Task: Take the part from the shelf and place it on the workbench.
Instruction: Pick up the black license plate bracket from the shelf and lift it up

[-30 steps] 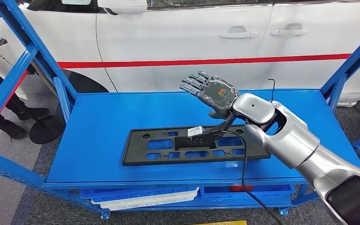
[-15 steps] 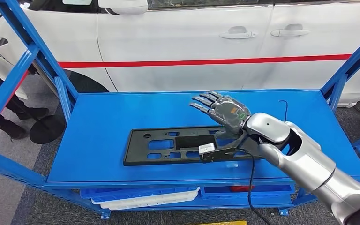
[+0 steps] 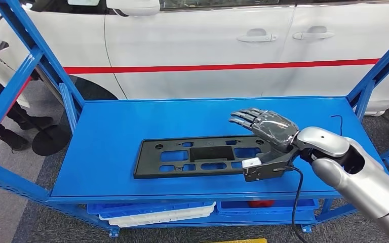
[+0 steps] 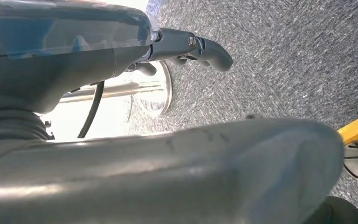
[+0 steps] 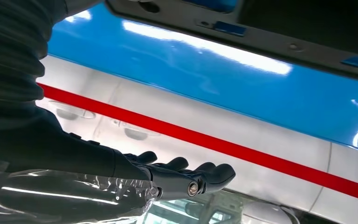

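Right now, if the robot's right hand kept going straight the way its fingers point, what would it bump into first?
Probably nothing soon. The right hand is open, fingers pointing left above the black part on the blue shelf. Its height is hard to judge; the left shelf post looks like the first obstacle.

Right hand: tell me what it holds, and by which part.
Nothing. The right hand hovers flat, fingers extended, above the black part's right end.
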{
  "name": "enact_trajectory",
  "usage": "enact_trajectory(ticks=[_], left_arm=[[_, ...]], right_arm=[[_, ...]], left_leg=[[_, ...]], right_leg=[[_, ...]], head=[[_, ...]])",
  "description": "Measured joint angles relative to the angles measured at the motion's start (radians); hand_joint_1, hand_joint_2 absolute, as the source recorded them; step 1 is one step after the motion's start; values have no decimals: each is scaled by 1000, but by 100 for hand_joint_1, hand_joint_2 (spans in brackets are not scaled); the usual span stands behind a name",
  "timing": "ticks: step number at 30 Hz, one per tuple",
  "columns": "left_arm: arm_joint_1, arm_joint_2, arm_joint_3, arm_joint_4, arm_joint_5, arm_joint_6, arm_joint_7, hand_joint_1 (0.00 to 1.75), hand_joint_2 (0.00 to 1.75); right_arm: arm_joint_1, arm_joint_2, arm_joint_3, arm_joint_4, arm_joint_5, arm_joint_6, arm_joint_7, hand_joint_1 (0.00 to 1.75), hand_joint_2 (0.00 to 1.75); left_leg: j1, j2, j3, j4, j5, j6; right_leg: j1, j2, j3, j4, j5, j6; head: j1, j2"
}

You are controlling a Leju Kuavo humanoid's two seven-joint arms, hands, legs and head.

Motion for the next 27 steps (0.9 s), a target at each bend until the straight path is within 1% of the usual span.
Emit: enact_trajectory(ticks=[7, 11, 14, 18, 22, 24, 27], left_arm=[[5, 0, 16, 0, 19, 9, 3, 0, 0], [7, 0, 24, 0, 25, 10, -3, 0, 0], [8, 0, 31, 0, 28, 13, -6, 0, 0], [13, 0, 44, 0, 41, 20, -6, 0, 0], [16, 1, 62, 0, 56, 28, -6, 0, 0], [16, 1, 68, 0, 59, 29, -6, 0, 0], [16, 1, 70, 0, 59, 29, -6, 0, 0]], right_arm=[[19, -61, -30, -44, -77, 49, -1, 0, 175], [55, -85, -39, -55, -106, 41, -22, 0, 175], [115, -87, -41, -55, -92, -4, -40, 0, 175], [230, -84, -42, -55, -64, -64, -45, 0, 175], [326, -70, -49, -54, -48, -87, -41, 0, 175], [361, -56, -55, -53, -33, -97, -41, 0, 175], [377, -47, -59, -52, -24, -103, -41, 0, 175]], left_leg=[[0, 0, 0, 0, 0, 0], [0, 0, 0, 0, -1, 1], [0, -1, 0, 0, -1, 2], [0, -3, 0, 0, -2, 2], [0, -4, 1, 0, -2, 3], [0, -4, 1, 0, -2, 4], [0, -4, 1, 0, -3, 4]], right_leg=[[0, 0, 0, 0, 0, 1], [0, 0, 1, 0, -1, 2], [0, -1, 2, 0, -2, 3], [0, -3, 2, 0, -3, 4], [0, -3, 3, 0, -3, 5], [0, -3, 3, 0, -4, 6], [0, -3, 3, 0, -4, 6]], head=[[0, 0], [0, 0], [0, 0], [0, 0], [0, 0], [0, 0], [0, 0]])
